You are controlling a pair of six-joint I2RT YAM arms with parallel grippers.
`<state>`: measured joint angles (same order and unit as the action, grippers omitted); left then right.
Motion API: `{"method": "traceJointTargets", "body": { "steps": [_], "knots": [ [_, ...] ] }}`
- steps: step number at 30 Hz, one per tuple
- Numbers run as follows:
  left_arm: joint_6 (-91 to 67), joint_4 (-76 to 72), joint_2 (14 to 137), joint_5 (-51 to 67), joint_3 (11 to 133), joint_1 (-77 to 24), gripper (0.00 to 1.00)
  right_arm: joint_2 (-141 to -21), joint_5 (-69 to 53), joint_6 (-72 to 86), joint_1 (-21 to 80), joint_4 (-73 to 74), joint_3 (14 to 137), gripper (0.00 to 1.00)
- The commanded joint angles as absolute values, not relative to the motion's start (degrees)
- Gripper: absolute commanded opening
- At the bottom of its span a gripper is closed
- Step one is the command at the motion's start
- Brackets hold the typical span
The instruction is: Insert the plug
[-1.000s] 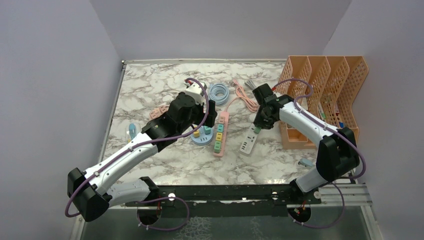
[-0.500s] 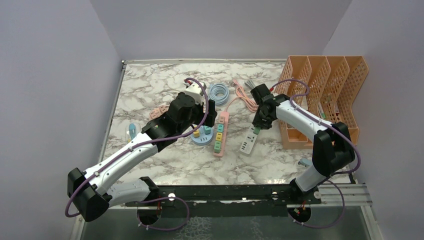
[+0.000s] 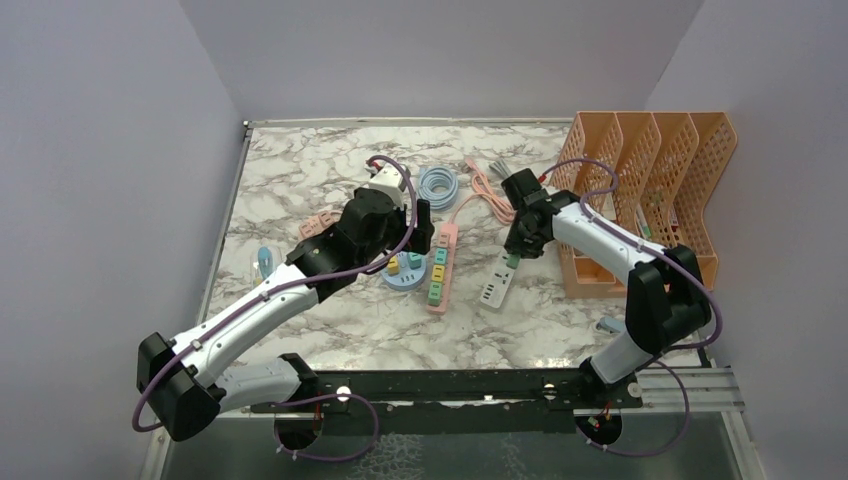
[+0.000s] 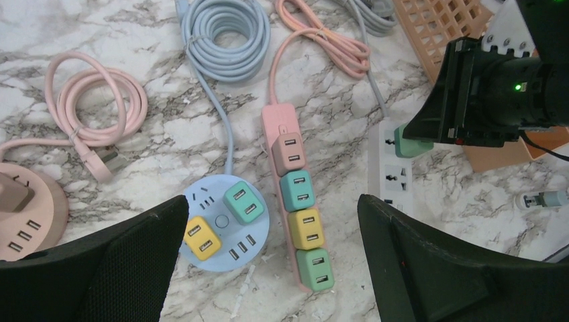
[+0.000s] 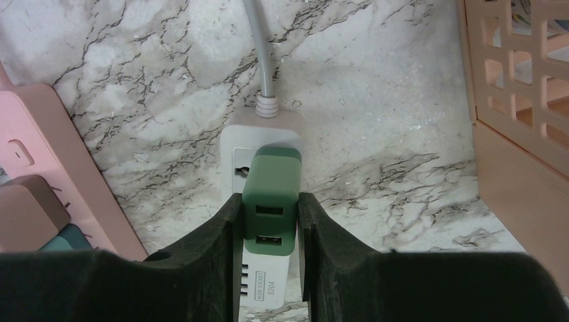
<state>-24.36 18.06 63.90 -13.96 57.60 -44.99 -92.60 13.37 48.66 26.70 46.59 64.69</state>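
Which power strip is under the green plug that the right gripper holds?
The white strip with the grey cord, nearest the orange rack; the pink strip and the round blue strip lie further from it.

On the table (image 3: 300,190), left to right, lay a round socket hub (image 4: 221,221), a long strip (image 4: 278,121) and a short strip (image 4: 392,178) — each just beside the next. Two chargers (image 4: 243,201) sat on the hub, a row of four (image 4: 300,194) on the long strip, the plug (image 5: 272,201) on the short strip near its cable end. A coiled cable (image 4: 225,37) lay behind the hub — a file rack (image 3: 650,200) stood at the far right.
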Motion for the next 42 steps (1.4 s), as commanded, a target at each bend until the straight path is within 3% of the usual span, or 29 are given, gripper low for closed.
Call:
{"method": "traceJointTargets", "body": {
  "steps": [1,11,14,19,22,31,42],
  "knots": [
    [-25.5,21.2,65.7,-12.1,59.1,-44.8,0.99,-98.8,8.7,46.6,28.5,41.4,63.0,0.01],
    [-26.1,22.7,63.7,-14.9,59.6,-44.7,0.99,-99.6,8.4,39.7,32.4,36.7,71.9,0.11],
    [-26.8,23.6,62.8,-16.2,59.6,-44.7,0.99,-100.0,9.3,39.2,32.4,37.6,73.1,0.23],
    [-27.2,25.5,60.6,-18.0,59.4,-44.7,0.99,-97.5,11.4,38.3,32.4,39.3,73.9,0.50],
    [-27.2,27.5,59.2,-19.2,59.8,-44.7,0.99,-94.1,11.9,37.8,32.4,40.6,74.5,0.61],
    [-27.7,34.1,51.4,-22.2,61.8,-44.8,0.99,-75.1,14.6,36.2,32.4,43.9,65.7,0.72],
    [-25.9,38.9,37.8,-28.2,63.5,-44.8,0.99,-40.6,27.0,35.0,32.4,50.5,56.4,0.87]
  ]
}}
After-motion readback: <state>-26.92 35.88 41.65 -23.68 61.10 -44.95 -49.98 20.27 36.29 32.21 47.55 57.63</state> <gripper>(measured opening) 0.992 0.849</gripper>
